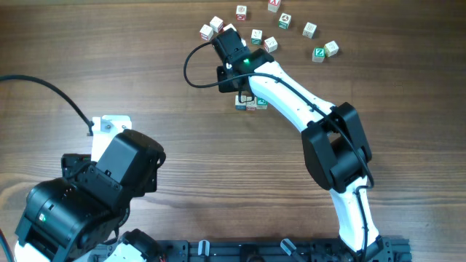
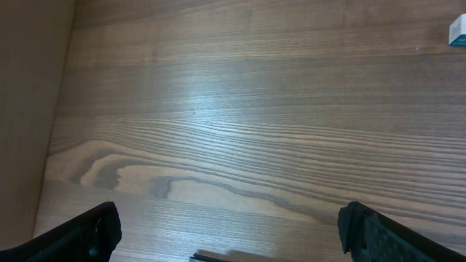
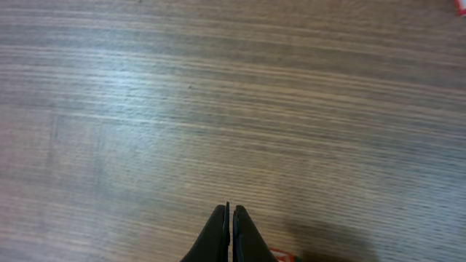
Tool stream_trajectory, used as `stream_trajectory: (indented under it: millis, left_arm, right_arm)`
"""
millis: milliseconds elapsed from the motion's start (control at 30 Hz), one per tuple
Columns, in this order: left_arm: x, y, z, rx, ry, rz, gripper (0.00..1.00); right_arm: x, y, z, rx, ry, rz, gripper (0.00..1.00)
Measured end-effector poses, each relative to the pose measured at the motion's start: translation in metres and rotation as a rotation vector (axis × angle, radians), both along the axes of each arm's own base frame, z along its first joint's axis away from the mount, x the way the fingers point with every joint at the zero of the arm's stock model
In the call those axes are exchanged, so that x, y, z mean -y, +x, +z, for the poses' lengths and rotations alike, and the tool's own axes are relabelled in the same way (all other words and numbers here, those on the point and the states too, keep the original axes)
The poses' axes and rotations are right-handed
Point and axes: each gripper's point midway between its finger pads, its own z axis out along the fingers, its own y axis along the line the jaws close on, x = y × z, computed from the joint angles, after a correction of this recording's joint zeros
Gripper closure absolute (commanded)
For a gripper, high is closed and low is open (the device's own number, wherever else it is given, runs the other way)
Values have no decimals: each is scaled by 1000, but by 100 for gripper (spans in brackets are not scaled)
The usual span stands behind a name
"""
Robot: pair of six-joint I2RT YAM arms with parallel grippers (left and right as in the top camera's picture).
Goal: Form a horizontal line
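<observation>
The horizontal line (image 1: 250,104) is a short row of tiny pale letter cubes on the wood table, partly hidden under my right arm; blue, red and green print shows on them. My right gripper (image 3: 230,218) is shut and empty, just above the table; in the overhead view its wrist (image 1: 234,54) sits over the row's far side. A red-printed cube edge (image 3: 280,255) peeks beside the fingers. My left gripper (image 2: 229,233) is open and empty at the near left, its arm (image 1: 87,193) far from the row.
Several loose letter cubes lie scattered at the far side, such as a white one (image 1: 206,32), a red-printed one (image 1: 241,12) and a green Z cube (image 1: 319,53). A cube corner (image 2: 457,30) shows at the left wrist view's top right. A black cable (image 1: 51,91) crosses the left.
</observation>
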Motion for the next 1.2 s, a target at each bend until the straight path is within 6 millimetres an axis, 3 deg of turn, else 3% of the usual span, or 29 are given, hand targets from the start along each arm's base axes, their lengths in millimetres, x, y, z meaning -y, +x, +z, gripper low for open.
stream_trajectory:
  millis: [367,1200]
  left_arm:
    - [0,0,0,0,0,0,0]
    - [0,0,0,0,0,0,0]
  right_arm:
    - [13,-11,-20,-62,-67,-21,96]
    - [22,-26,-25,-127,-99,-33,95]
